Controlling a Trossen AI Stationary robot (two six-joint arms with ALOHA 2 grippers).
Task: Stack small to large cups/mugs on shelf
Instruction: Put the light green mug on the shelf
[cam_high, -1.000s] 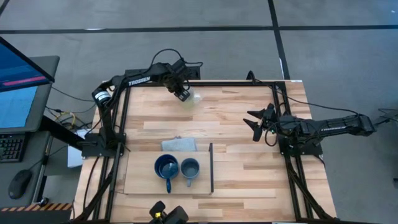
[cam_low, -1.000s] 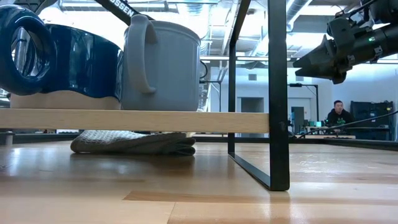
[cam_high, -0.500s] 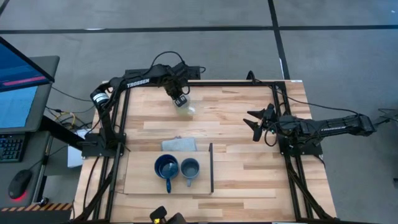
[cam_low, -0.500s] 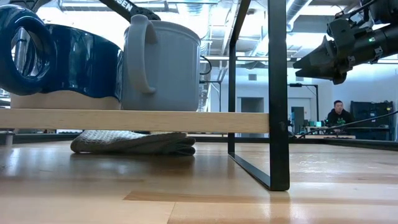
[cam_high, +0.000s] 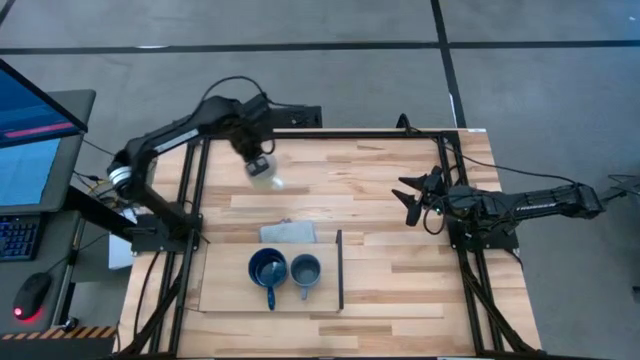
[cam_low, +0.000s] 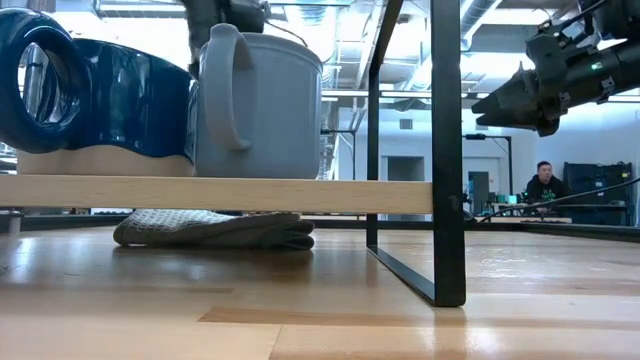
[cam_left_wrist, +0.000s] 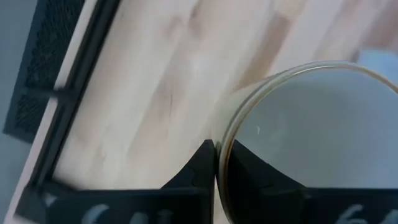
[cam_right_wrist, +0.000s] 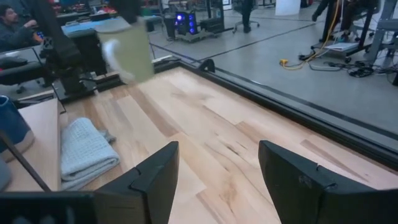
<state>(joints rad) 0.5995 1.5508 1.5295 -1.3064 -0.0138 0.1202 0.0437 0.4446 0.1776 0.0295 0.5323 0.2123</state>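
The left gripper (cam_high: 257, 163) hangs over the desk (cam_high: 380, 190) near its far left corner, clamped on the rim of the cream-white mug (cam_high: 265, 176), which it holds clear of the wood. In the left wrist view one dark finger (cam_left_wrist: 198, 163) sits outside the mug wall and the other inside it, with the pale interior of the cream-white mug (cam_left_wrist: 317, 137) filling the space beyond them and bare desk planks (cam_left_wrist: 143, 93) below. From the right wrist view the same mug (cam_right_wrist: 127, 51) shows lifted in the air above the far edge of the desk, its handle turned to one side. The shelf (cam_high: 225, 290) stands at the near edge of the desk, left of centre, with its thin black strip (cam_high: 340, 270) along the right side. On it stand the dark navy mug (cam_high: 267, 270) and, just beside it to the right, the small grey-blue mug (cam_high: 305, 270); in the low view the grey-blue mug (cam_low: 262, 105) and the navy mug (cam_low: 95, 95) stand upright and very close on the pale panel (cam_low: 215, 193). A grey folded cloth (cam_high: 287, 233) lies on the desk just behind the shelf. The right gripper (cam_high: 410, 196) waits above the right half of the desk, its fingers (cam_right_wrist: 155, 177) spread apart and holding nothing.
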